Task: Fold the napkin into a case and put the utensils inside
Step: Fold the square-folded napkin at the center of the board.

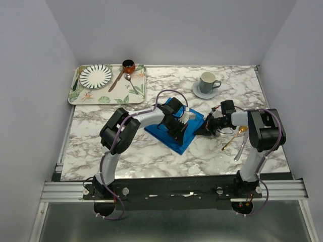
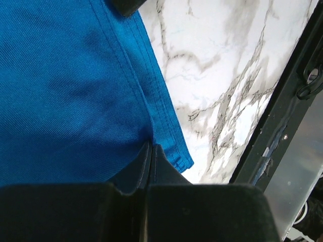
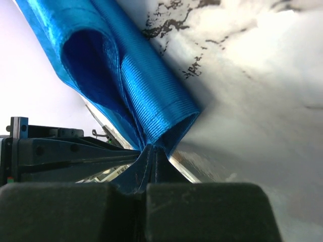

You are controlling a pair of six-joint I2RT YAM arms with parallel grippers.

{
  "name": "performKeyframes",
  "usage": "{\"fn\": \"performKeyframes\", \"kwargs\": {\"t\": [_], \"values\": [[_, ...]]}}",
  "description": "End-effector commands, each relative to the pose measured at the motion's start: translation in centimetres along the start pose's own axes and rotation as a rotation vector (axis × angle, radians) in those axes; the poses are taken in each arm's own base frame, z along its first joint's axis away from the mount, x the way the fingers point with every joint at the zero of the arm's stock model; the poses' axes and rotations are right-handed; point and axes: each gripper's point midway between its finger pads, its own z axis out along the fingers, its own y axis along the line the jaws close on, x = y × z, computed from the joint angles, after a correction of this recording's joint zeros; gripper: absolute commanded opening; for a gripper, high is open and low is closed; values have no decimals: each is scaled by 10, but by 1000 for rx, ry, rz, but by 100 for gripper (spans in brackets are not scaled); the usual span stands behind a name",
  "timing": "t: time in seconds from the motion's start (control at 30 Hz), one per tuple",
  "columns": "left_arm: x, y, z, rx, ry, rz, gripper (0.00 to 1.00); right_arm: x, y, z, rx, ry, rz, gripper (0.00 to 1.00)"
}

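**At the napkin (image 3: 126, 75) edge: both pincers shut, fold not finished**

Right pincer (image 3: 151, 151): tips together, clamped on a doubled edge of the blue cloth. The fold loops up from the tips, off the table (image 3: 262, 91). Left pincer (image 2: 149, 151): tips together right on the stitched hem near a corner, with the cloth flat there. Can't tell if the hem is pinched or only pressed down.

Top view: napkin sits mid-table between the two arms, partly doubled over. It is a broad wedge, not yet a narrow case.

Handling (judgement):
- Napkin looks thin, light, limp and not fragile.
- It will sag wherever it is unsupported and probably slides on the glossy marble.
- Best hold is the hem or a corner, where the stitching gives a thicker lip.
- One side needs pinning while the other is drawn across, or the whole cloth drags.
- Gold spoon (image 1: 233, 138) is stiff, slim and low to the surface, so likely slippery; grip across the handle.

Counts:
- napkin: 1
- gold spoon: 1, on the table near the right arm, apart from the cloth
- silver utensil: can't pick it out on the table
- cup (image 1: 207, 80): 1, on saucer (image 1: 199, 94): 1, far right
- tray (image 1: 108, 101): 1, far left corner
- striped plate (image 1: 95, 75): 1, on the tray
- small brown pot (image 1: 128, 65): 1, on the tray
- slim pieces beside the pot: too small to sort or count
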Motion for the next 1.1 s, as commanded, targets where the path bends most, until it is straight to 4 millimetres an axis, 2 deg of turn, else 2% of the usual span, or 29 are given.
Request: {"fn": "performKeyframes", "kwargs": {"t": [0.0, 0.13, 0.23, 0.4, 0.73, 1.07], "values": [[-13, -18, -14, 17, -52, 49, 0, 2, -22, 8, 73, -6, 36, 1], [-13, -36, -21, 34, -67, 88, 0, 2, -25, 8, 88, -7, 39, 1], [-9, -41, -22, 35, -64, 102, 0, 4, -27, 8, 96, -9, 43, 1], [-4, -42, -20, 39, -44, 98, 0, 3, -28, 8, 98, -9, 43, 1], [-5, -51, -18, 85, -44, 96, 0, 4, -29, 7, 109, -14, 38, 1], [-2, -51, -7, 99, -17, 76, 0, 4, -30, 6, 114, -17, 35, 1]]}}
